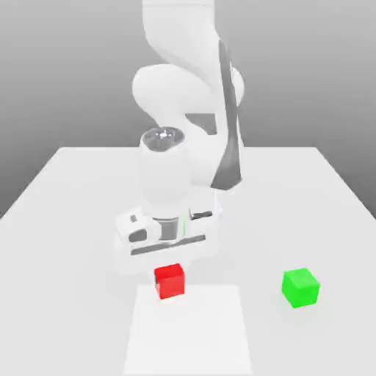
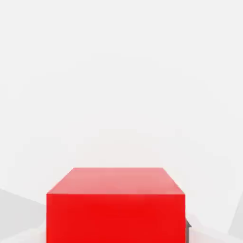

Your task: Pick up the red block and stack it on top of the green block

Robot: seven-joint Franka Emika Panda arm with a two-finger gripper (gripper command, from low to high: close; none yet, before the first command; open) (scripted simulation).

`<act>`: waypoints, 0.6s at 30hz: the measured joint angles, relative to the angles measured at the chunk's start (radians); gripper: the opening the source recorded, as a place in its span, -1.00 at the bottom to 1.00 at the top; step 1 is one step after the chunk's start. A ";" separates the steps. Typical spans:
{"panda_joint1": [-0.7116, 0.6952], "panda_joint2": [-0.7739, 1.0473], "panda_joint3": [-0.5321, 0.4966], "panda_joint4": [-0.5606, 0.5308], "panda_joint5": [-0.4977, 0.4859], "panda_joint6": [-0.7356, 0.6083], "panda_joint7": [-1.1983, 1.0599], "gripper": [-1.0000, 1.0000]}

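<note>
Robot arm and 2 blocks at a pale table. The arm rises behind the table's far edge in the exterior view and reaches forward over the surface, its hand lowered above the red block. The gripper is clamped on the red block, its 2 fingers closed against opposite sides. The red block lies toward the exterior view's left of the table's middle, well in from the table's left edge and well forward of its far edge; in that view it overlaps the far edge of a white rectangular patch on the table, near that patch's far left corner. Whether the block touches the table cannot be told. The green block rests on the table toward its right edge, to the exterior view's right of the patch and well apart from the red block, its top face bare. In the hand view, 2 faces of the red block are visible, 1 paler and 1 a deeper red, and the block appears level.
</note>
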 joint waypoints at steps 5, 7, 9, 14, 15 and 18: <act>-0.021 -0.168 -0.013 -0.024 -0.107 -0.143 0.075 -1.00; -0.025 -0.240 -0.013 -0.034 -0.128 -0.205 0.090 -1.00; -0.001 -0.274 0.004 -0.027 -0.130 -0.246 0.076 -1.00; 0.124 -0.271 0.081 0.033 -0.107 -0.304 -0.015 -1.00; 0.150 -0.269 0.098 0.046 -0.101 -0.314 -0.035 -1.00; 0.223 -0.260 0.155 0.086 -0.083 -0.345 -0.095 -1.00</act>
